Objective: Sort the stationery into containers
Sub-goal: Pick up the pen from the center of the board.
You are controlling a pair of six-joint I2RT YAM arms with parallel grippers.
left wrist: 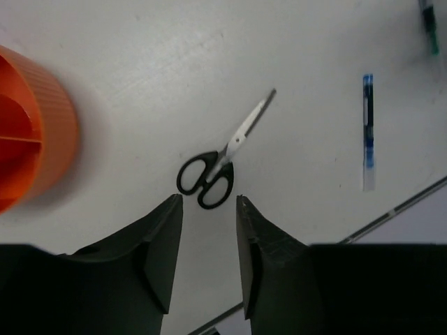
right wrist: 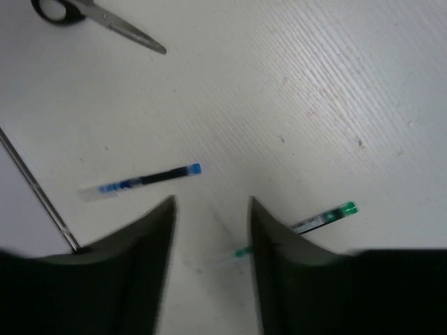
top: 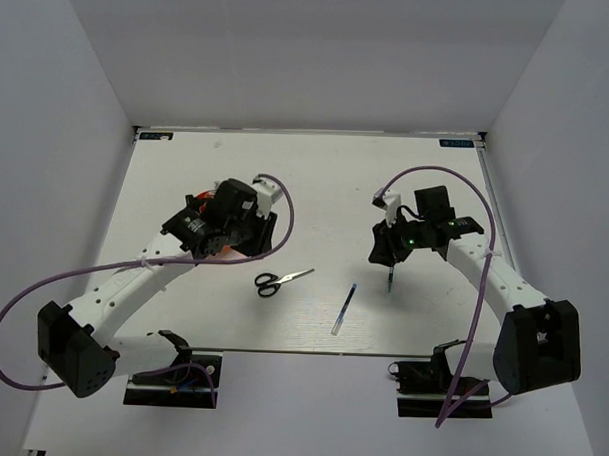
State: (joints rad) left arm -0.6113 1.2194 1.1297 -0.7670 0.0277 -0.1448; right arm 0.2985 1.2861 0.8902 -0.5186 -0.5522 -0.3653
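Here, left end effector [left wrist: 208, 202] apart, empty, near scissors [left wrist: 225, 156]; right end effector [right wrist: 211, 204] apart, empty, over green pen [right wrist: 325, 218].

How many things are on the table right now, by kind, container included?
scissors: 1
pens: 2 (blue pen, green pen)
orange cup: 1
Total: 4

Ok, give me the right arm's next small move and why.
Probably shift the right gripper sideways to centre it over the green pen. Its jaws stand open and empty, and the pen lies half hidden behind one finger, only its tip showing between them.
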